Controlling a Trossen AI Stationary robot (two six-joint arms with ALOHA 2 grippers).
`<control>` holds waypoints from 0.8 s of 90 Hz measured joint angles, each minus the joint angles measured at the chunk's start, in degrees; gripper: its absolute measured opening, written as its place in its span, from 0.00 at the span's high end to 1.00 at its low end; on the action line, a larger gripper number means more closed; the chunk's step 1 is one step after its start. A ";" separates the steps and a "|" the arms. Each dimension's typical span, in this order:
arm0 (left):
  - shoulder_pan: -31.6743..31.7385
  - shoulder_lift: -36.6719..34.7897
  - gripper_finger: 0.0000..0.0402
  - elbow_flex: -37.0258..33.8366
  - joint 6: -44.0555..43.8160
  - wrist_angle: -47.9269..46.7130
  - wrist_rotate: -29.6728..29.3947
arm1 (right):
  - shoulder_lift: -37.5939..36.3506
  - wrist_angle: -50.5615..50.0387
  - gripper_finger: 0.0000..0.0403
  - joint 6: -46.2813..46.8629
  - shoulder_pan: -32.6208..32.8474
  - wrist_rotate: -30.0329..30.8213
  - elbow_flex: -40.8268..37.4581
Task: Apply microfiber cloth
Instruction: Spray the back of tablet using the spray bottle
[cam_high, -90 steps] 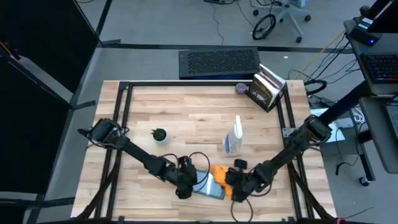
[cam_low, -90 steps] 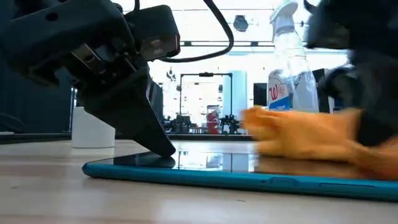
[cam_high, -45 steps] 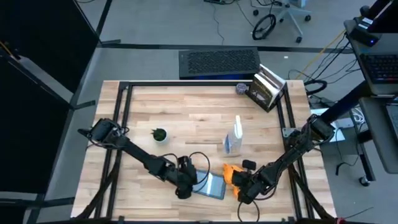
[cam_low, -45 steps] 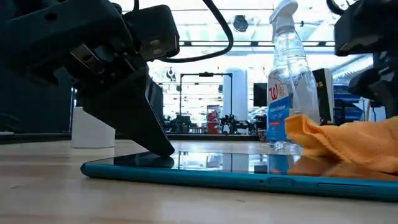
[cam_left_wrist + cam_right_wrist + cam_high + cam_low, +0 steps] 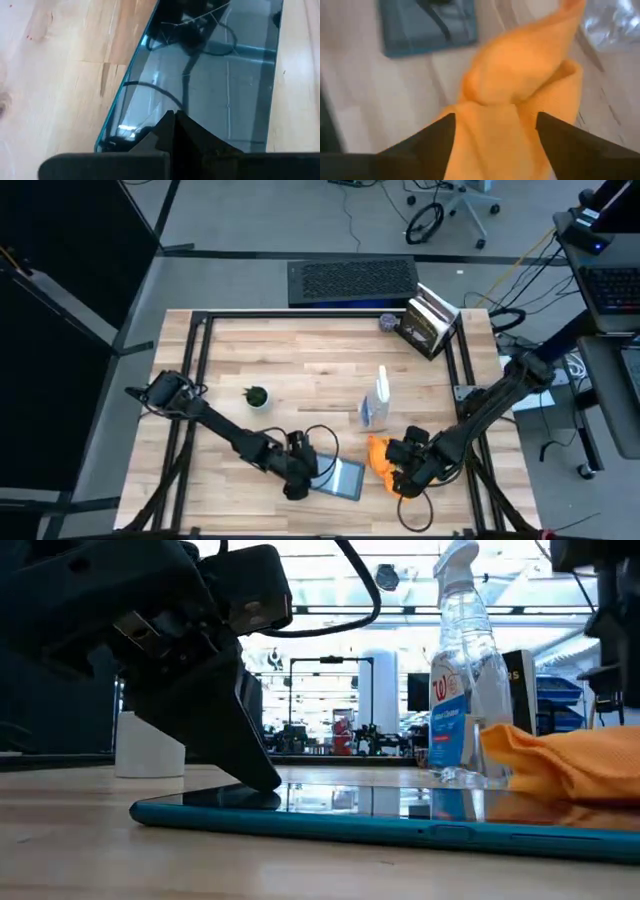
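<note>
**Cloth lies bunched beside tablet, right fingers spread over it**

Microfiber cloth, bright orange and crumpled, lies on the wooden table just beside the teal-edged tablet, off the screen, and near the clear spray bottle. The right gripper hovers over the cloth; its wrist view shows two dark fingers spread wide with cloth bulging between and beyond them, and whether they actually grip any fabric cannot be told. The left gripper presses on the tablet's near end, its fingers closed together with tips meeting on the glass, apparently pinning the device.

With the cloth off the screen, wiping looks unfinished. A shallow pinch on a loose fold could let the fabric slip free mid-stroke. A sweep back toward the screen might drag the cloth against the tablet's edge and shift the device if the left gripper's hold is light. The spray bottle stands close enough that a wide swing could topple it.
</note>
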 joint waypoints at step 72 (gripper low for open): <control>1.12 0.01 0.76 8.54 0.06 -12.85 8.37 | 5.58 12.09 0.28 -6.80 0.35 8.27 0.02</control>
